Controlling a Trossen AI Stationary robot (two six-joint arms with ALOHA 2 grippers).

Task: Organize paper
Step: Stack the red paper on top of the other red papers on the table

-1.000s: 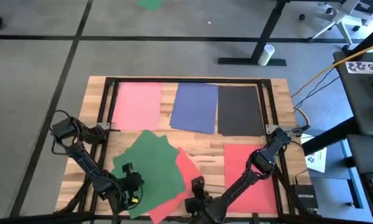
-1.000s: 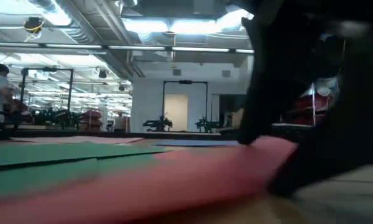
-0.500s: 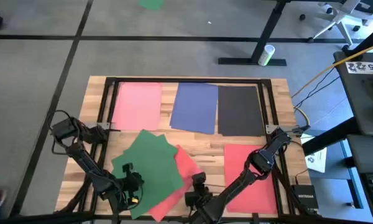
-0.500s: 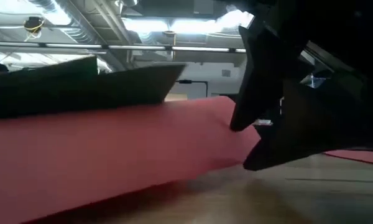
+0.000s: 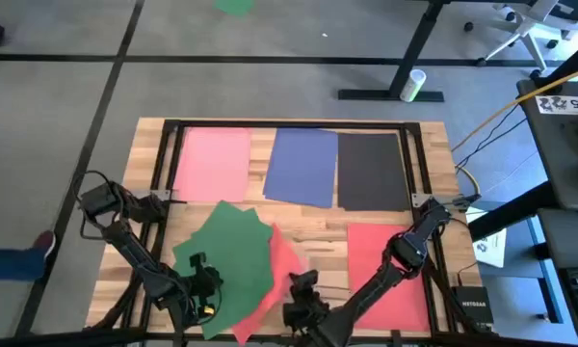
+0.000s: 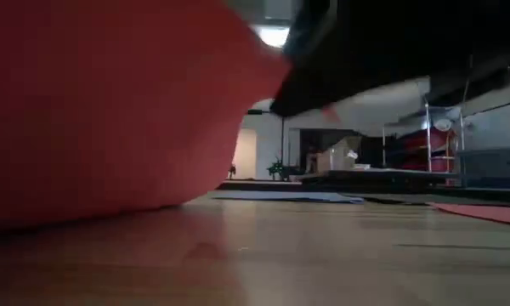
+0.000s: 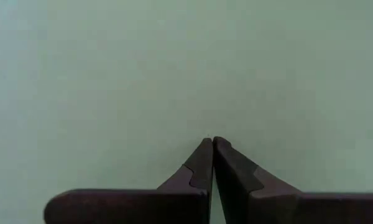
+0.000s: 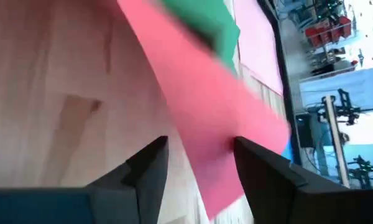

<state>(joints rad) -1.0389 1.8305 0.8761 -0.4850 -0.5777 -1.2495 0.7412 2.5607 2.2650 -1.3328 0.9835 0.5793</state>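
A green sheet of paper [image 5: 226, 262] lies at the near left, overlapping a red sheet [image 5: 281, 275]. My left gripper [image 5: 200, 294] stands shut on the green sheet [image 7: 174, 74]. My right gripper [image 5: 303, 286] is open at the red sheet's right edge [image 8: 205, 118], which is raised off the wood and fills the left of the low view [image 6: 110, 102]. Pink [image 5: 212, 164], blue [image 5: 303, 166] and black [image 5: 373, 171] sheets lie flat in a row at the far side. A second red sheet [image 5: 387, 275] lies flat at the near right. My left gripper presses its shut fingertips [image 7: 210, 142] down on the green sheet's face from above, near the sheet's near-left part; the sheet lies under them. My right gripper has the red sheet's raised edge [image 8: 221, 180] between its open fingers, against one finger [image 8: 261, 168]. It comes level from the table's right, and the sheet tilts up over the wood.
A black metal frame [image 5: 164, 154] runs around the wooden table top. A small white printed sheet [image 5: 489, 249] and a black box [image 5: 472, 306] sit off the table's right side. Bare wood [image 5: 318, 226] shows in the middle between the sheets.
My right gripper has gone toward the table's left, into the red sheet's right edge. That edge has lifted off the table and tipped up, carrying the overlapping green sheet's right part with it, while the left part under my left gripper has stayed put.
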